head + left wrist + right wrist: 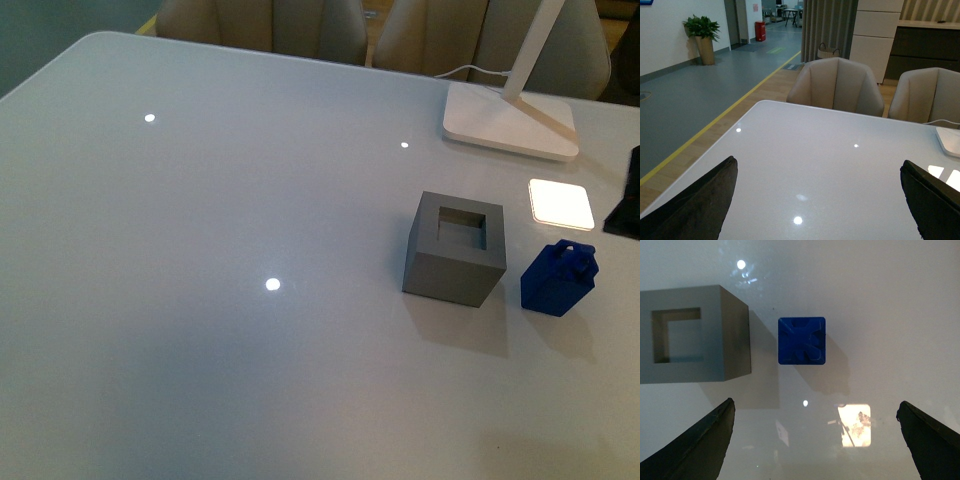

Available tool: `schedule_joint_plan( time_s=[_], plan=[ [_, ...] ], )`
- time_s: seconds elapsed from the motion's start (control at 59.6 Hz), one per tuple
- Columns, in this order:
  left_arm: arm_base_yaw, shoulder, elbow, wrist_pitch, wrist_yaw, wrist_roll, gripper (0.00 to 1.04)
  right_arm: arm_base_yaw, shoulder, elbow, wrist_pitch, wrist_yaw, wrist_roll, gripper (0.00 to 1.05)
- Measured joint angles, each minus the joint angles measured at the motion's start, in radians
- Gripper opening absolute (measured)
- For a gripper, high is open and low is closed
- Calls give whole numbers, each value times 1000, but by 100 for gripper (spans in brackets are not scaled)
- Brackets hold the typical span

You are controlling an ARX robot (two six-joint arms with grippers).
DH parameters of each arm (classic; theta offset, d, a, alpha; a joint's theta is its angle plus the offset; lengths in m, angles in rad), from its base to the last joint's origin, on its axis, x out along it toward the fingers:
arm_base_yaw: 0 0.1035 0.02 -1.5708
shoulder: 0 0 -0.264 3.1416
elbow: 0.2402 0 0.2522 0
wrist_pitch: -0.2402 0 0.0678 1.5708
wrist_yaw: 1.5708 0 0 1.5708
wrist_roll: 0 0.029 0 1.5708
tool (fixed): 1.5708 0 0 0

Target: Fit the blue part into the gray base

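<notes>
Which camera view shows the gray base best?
The front view: the whole gray base, with its recess, is visible. The right wrist view crops it at the edge; the left wrist view misses it.

A glossy white table (pixel 200 350) caught small reflections of ceiling lights. Two beige padded chairs (pixel 836 85) stood at its far edge, and a white lamp foot (pixel 505 120) sat near its far right corner. Beyond lay a gray floor (pixel 685 95) with a yellow line (pixel 715 125), a potted plant (pixel 702 32) by the white wall (pixel 665 40), and dark curtains (pixel 827 22).
</notes>
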Motion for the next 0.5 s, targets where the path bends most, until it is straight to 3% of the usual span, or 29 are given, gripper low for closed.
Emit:
schedule_joint_plan(
  time_s=[0.503],
  plan=[
    [0,0,0,0,0,0,97,0,349,216,-14,19,60,96]
  ],
)
